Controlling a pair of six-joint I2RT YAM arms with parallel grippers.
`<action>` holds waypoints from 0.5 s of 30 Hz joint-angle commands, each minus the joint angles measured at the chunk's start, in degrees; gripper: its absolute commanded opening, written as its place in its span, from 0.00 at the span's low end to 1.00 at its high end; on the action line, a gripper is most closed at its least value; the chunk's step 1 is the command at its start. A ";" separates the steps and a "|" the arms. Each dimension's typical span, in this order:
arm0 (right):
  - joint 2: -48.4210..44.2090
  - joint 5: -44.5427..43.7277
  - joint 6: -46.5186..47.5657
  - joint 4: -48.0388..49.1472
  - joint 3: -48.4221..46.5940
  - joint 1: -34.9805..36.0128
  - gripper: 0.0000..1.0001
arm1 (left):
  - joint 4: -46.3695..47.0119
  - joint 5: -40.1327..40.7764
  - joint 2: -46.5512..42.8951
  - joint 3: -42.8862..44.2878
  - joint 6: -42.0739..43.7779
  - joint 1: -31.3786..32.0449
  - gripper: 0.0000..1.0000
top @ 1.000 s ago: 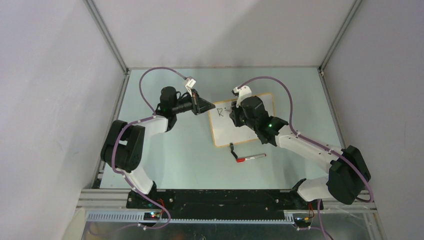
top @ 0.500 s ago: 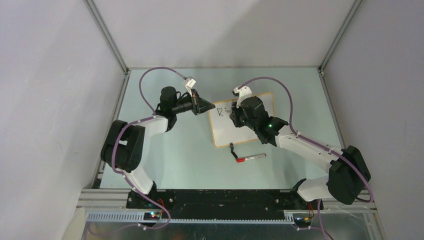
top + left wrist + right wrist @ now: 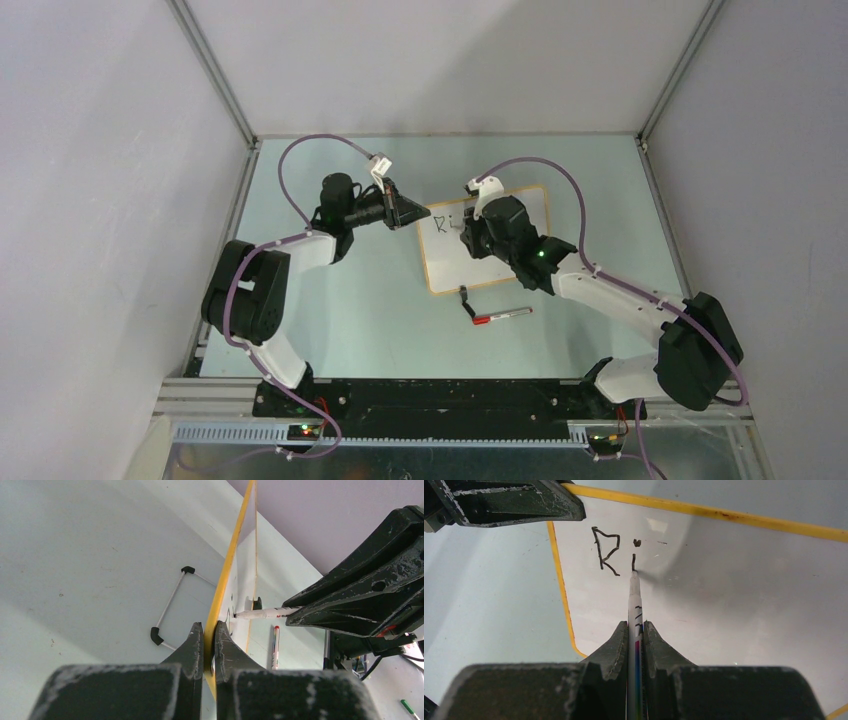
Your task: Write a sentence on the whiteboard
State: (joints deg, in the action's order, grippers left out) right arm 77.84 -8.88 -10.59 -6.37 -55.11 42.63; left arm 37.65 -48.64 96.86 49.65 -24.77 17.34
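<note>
The whiteboard point(image 3: 470, 272) is held tilted above the table, white with a thin orange frame point(image 3: 559, 595). My left gripper point(image 3: 408, 215) is shut on its left frame edge point(image 3: 227, 575), one finger on each side point(image 3: 210, 627). My right gripper point(image 3: 468, 228) hangs over the board's upper left part, shut on a white marker point(image 3: 634, 595) between its fingers point(image 3: 636, 625). The marker tip touches the board just under a short stroke. Of the sentence, a black "R" point(image 3: 606, 555) and a dotted "i" point(image 3: 634, 555) show on the board. The marker point(image 3: 260, 613) also shows in the left wrist view.
A second marker with a red cap point(image 3: 500, 316) lies on the table just in front of the board, beside a black clip foot point(image 3: 464, 293). A white wire stand with black corners point(image 3: 170, 605) sits under the board. Enclosure walls and metal posts ring the table.
My right wrist has shifted slightly toward the near side over the board's upper left. The left arm and the board have not moved.
</note>
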 commanded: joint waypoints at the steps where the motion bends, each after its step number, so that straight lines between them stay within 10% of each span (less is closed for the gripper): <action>1: -1.16 -0.96 -0.34 -1.22 0.75 -0.12 0.00 | -4.75 4.41 1.13 0.71 6.05 0.81 0.06; 15: -4.58 1.62 -0.36 0.30 0.80 -0.43 0.00 | -4.92 4.42 1.04 0.87 6.08 0.79 0.06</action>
State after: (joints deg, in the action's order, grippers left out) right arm 76.75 -8.45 -10.72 -7.09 -54.30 42.52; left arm 37.50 -48.77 96.86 49.76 -24.77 17.37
